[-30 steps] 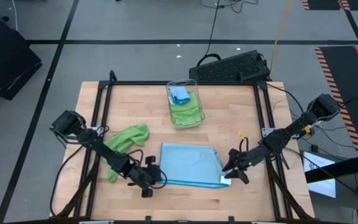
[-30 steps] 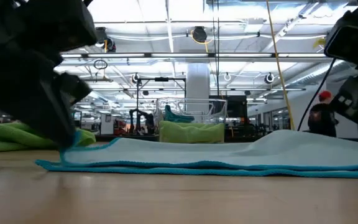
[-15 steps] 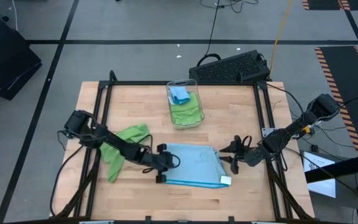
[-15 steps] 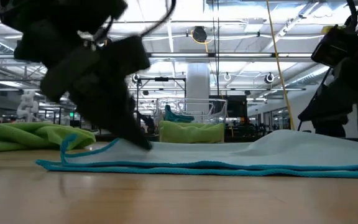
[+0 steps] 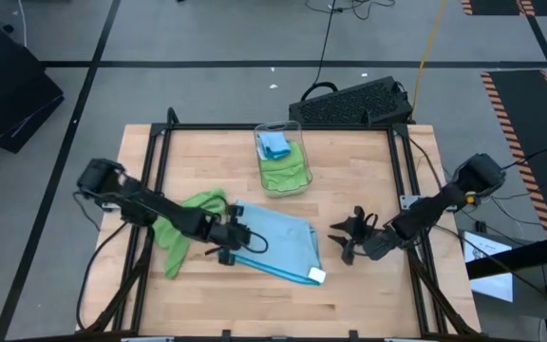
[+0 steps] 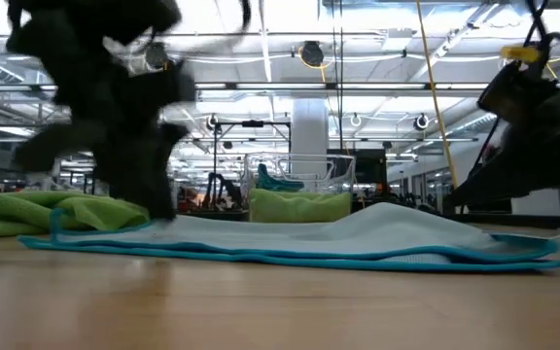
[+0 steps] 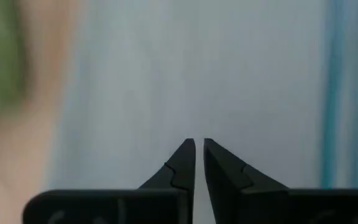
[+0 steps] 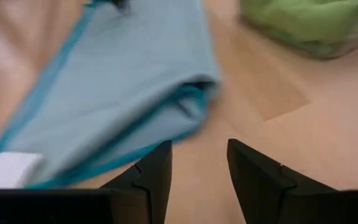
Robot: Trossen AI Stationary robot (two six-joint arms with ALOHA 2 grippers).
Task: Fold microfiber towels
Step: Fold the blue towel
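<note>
A light blue towel [image 5: 275,245] lies folded flat on the table, askew, its white tag [image 5: 317,275] at the near right corner. My left gripper [image 5: 247,239] is shut on top of the towel's left part; it also shows in the low view [image 6: 159,208]. My right gripper [image 5: 346,239] is open just right of the towel, touching nothing; the towel's folded edge [image 8: 191,93] lies ahead of its fingers. A lime green towel [image 5: 188,220] lies crumpled to the left. My left gripper presses its shut fingertips [image 7: 188,152] down on the top face of the light blue towel [image 7: 166,74], near the towel's left end. The fingers slant down from the table's left. The towel lies flat on the table under them.
A clear bin [image 5: 281,160] holding green and blue towels stands at the far middle of the table, and shows in the right wrist view [image 8: 303,25]. Black frame rails run along the table's left and right sides. Bare wood lies along the near edge.
My left gripper has gone from the towel's near left corner onto its top, then toward the table's left edge. The blue towel has slid left with it and turned askew. My right gripper has drawn back from the towel's near right corner.
</note>
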